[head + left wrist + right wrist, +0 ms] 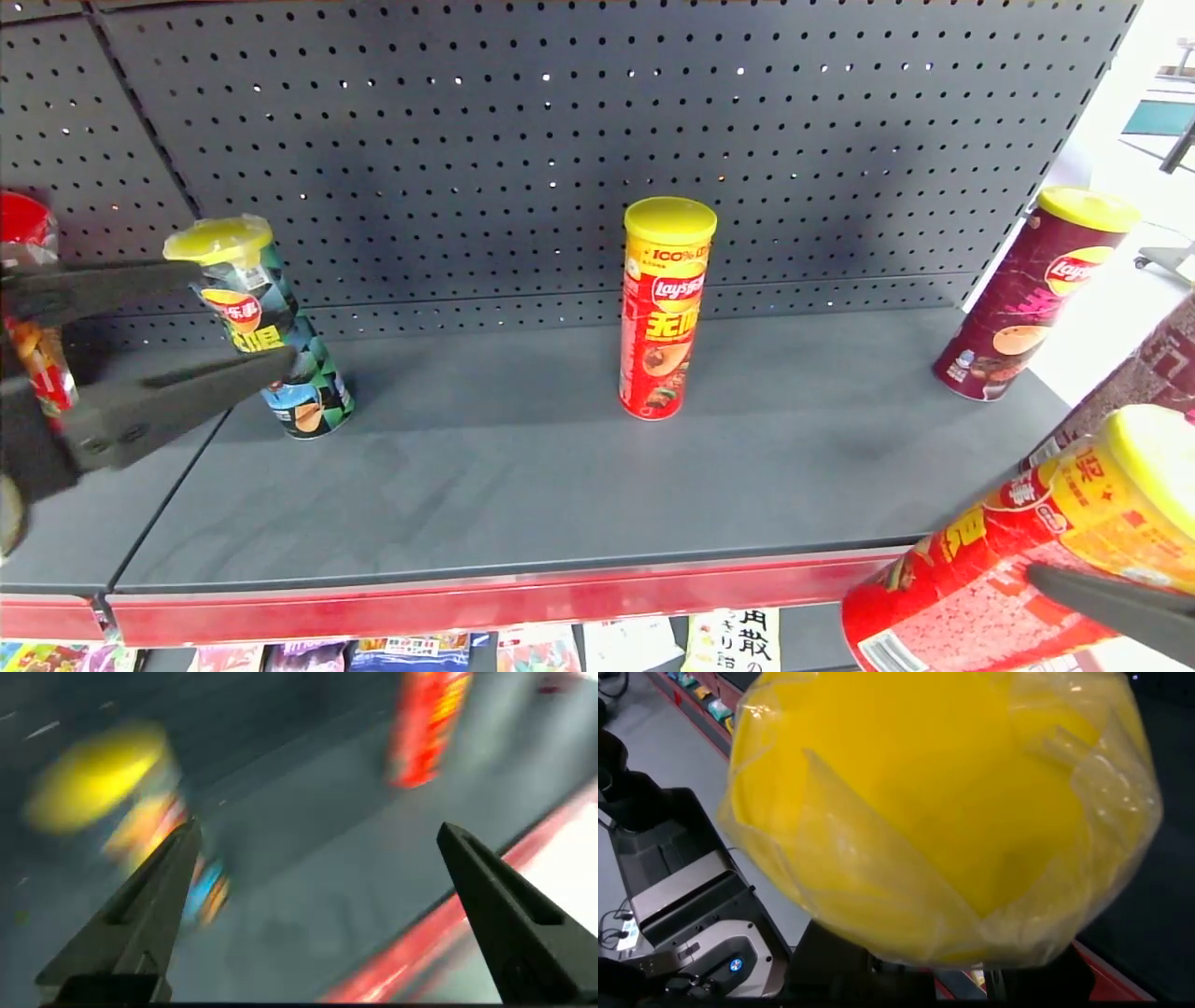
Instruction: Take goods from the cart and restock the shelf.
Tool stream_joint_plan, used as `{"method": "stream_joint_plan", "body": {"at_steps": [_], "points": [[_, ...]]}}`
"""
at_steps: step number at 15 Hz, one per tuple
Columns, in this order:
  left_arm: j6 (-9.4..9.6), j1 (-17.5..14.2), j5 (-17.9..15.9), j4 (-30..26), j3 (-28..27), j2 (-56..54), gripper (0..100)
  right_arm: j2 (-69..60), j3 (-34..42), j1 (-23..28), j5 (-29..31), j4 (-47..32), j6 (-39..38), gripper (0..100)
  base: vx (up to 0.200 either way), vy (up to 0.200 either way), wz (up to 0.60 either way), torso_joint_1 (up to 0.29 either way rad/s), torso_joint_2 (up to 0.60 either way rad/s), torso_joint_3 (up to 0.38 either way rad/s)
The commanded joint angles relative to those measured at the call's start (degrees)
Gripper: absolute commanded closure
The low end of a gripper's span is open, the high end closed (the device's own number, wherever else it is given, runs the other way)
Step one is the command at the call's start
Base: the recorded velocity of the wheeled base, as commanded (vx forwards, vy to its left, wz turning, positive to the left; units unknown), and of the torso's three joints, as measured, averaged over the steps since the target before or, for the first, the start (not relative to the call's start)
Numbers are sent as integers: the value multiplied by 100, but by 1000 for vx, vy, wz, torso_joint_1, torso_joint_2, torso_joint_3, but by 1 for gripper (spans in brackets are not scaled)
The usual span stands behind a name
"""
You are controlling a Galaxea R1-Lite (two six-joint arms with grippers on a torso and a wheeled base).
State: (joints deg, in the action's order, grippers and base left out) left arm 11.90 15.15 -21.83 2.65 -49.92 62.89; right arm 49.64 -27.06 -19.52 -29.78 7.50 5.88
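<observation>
On the grey shelf stand a teal chip can with a yellow lid, a red chip can in the middle and a maroon can at the right end. My left gripper is open at the teal can, its lower finger crossing in front of it. In the left wrist view the gripper has nothing between its fingers, and the teal can is beside one finger. My right gripper is shut on a red can with a yellow lid below the shelf's front right corner. The lid is close to the right wrist camera.
Another red can stands at the far left behind my left arm. A maroon can leans in at the right edge. The shelf has a red front lip, a pegboard back and wide gaps between the cans. Packets fill the shelf below.
</observation>
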Motion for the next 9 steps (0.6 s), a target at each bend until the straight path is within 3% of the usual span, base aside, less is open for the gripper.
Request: {"method": "stream_joint_plan", "body": {"at_steps": [1, 3, 8, 9], "points": [[41, 1165, -673, 140, -1354, 2438, 0, 160, -115, 1, 7, 6, 1, 100, 0, 0, 0, 0, 0, 0], [14, 1578, -691, 140, -1784, 2957, 0, 301, -256, 9, 25, 15, 1, 100, 0, 0, 0, 0, 0, 0], [111, 1631, -576, 570, -2593, 3994, 0, 265, -291, 27, 34, 15, -157, 100, 0, 0, 0, 0, 0, 0], [111, 1614, -427, 606, -2795, 4179, 0, 257, -300, 27, 34, 15, -166, 100, 0, 0, 0, 0, 0, 0]]}}
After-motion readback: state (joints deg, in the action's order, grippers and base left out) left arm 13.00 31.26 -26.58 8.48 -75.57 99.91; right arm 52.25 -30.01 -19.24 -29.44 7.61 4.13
